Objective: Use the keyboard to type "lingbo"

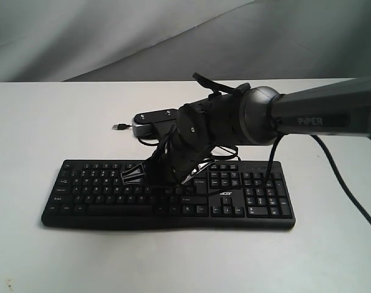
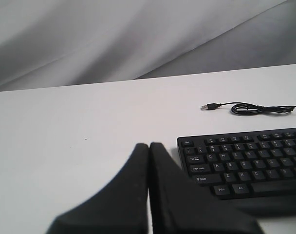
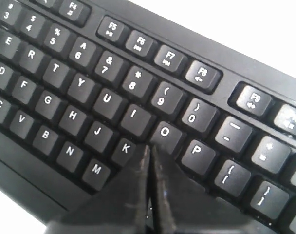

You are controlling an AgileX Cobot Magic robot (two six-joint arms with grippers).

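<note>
The black keyboard [image 1: 100,196] lies across the middle of the white table, number pad and "acer" logo toward the right. My right gripper [image 1: 156,183] reaches in from the right and hangs low over the letter keys. In the right wrist view it [image 3: 150,146] is shut and empty, its tips lying between the K [image 3: 125,147] and O [image 3: 165,131] keys and hiding the key just beneath; I cannot tell if they touch. My left gripper [image 2: 149,145] is shut and empty over bare table, off the end of the keyboard [image 2: 245,156] where Tab and Caps Lock sit.
The keyboard's thin cable ends in a loose USB plug [image 1: 119,127] on the table behind it, and the plug [image 2: 210,106] also shows in the left wrist view. A grey cloth backdrop [image 1: 112,30] hangs behind the table. The right arm's cables [image 1: 332,165] trail over the table's right side.
</note>
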